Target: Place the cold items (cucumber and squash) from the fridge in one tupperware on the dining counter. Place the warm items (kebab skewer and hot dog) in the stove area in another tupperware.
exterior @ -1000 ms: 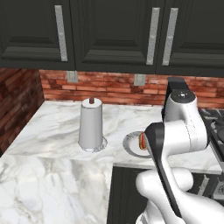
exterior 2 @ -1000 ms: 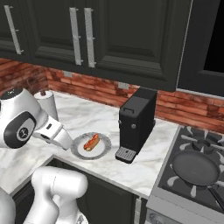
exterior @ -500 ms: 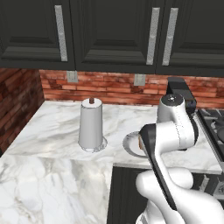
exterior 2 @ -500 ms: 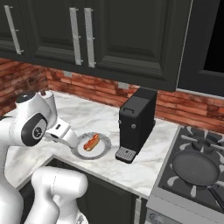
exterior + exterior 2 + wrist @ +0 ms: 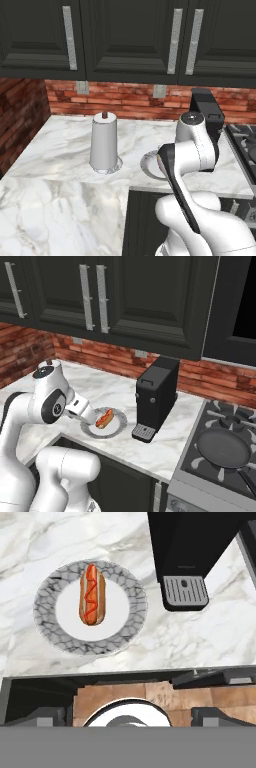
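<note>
While tool (image 5: 92,417) hovers spread, gripping nothing, hot dog (image 5: 92,600) lies on plate (image 5: 50,632) beside coffee machine (image 5: 156,396) on worktop (image 5: 165,443).

we see bare tabletop (image 5: 75,542) around the plate (image 5: 47,629); coffee machine (image 5: 157,396) blocks just beside it.

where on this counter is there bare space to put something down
Bare marble lies left of and in front of the paper towel roll, and between it and the plate. It is crowded where the plate with the hot dog sits beside the coffee machine.
</note>
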Controlling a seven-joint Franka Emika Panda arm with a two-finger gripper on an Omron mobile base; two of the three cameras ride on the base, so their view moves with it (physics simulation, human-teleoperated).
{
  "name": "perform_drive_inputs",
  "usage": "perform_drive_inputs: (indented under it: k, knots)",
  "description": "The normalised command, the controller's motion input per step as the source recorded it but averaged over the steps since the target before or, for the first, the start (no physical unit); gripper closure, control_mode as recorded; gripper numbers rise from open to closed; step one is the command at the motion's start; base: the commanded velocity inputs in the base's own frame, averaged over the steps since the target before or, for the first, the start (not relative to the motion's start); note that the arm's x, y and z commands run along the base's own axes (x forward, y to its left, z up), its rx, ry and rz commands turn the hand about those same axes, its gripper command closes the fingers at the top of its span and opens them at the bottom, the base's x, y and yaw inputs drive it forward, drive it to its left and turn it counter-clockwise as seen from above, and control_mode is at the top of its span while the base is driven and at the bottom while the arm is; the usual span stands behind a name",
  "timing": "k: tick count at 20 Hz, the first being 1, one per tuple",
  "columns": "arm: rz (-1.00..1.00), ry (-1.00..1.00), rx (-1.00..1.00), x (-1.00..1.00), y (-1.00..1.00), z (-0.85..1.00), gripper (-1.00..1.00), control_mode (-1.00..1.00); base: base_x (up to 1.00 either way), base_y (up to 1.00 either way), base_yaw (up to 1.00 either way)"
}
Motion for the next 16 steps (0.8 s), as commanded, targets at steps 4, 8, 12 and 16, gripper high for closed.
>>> perform_drive_inputs:
  k: [4,8,12,16]
  knots:
    - [0.05,0.01,0.06,0.36,-0.12,-0.18,-1.0,-1.0,0.0,0.0,0.0]
    - [0.02,0.01,0.01,0.34,-0.04,-0.21,-1.0,-1.0,0.0,0.0,0.0]
    - [0.0,0.02,0.0,0.33,0.0,-0.24,-1.0,-1.0,0.0,0.0,0.0]
    - [0.0,0.01,0.0,0.29,0.0,-0.2,-1.0,-1.0,0.0,0.0,0.0]
